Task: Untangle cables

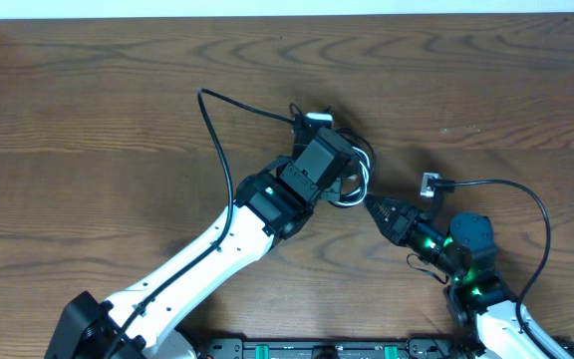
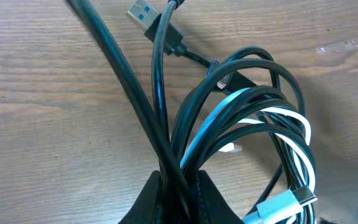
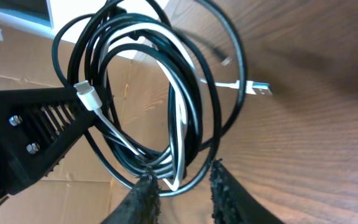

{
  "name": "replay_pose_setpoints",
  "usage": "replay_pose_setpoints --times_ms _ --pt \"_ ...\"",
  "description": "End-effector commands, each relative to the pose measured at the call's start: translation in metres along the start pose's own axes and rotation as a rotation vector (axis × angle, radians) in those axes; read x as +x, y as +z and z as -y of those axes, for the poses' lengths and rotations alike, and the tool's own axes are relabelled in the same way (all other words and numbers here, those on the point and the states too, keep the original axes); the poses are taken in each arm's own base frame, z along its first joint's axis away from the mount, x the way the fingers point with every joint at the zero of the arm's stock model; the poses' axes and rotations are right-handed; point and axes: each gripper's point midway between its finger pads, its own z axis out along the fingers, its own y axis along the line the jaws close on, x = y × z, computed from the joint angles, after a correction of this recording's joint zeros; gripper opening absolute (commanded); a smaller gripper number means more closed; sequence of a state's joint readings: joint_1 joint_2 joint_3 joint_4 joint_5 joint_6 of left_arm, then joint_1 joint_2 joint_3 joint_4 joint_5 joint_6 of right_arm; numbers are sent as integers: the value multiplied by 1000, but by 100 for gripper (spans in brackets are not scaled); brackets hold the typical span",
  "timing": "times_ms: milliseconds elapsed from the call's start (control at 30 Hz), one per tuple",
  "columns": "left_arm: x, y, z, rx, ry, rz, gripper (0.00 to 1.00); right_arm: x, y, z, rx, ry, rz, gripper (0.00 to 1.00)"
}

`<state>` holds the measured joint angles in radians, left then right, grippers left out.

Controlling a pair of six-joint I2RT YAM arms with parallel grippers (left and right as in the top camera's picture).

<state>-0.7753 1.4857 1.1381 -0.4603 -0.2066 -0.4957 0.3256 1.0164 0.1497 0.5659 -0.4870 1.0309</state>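
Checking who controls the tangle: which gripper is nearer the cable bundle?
Left. The left gripper is shut on the cable bundle, gripping its strands. The right gripper straddles the loops' lower edge, jaws parted, not clamped.

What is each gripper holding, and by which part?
Left gripper pinches the cables where their loops gather; right gripper stands open at the loops' edge, apparently gripping nothing.
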Motion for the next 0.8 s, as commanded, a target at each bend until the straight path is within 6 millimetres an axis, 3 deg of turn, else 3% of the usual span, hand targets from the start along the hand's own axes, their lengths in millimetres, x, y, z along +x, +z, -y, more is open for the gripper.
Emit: replay_pose_setpoints --times_ms 0,233,367,467,600,767 --pt "4 0 6 30 15 -16 7 5 2 -6 -17 12 -19 24" --pt "8 -1 13 54 25 -27 7 9 5 -8 -5 25 -5 19" --pt "14 -4 23 73 48 -33 7 11 7 -8 3 24 -2 2" --pt "15 -4 26 78 58 -34 7 10 7 -3 26 30 8 1" --pt "13 -4 23 62 100 -22 8 12 6 14 98 52 13 1" --pt "0 -9 10 -16 94 43 8 16 -3 58 298 99 43 1"
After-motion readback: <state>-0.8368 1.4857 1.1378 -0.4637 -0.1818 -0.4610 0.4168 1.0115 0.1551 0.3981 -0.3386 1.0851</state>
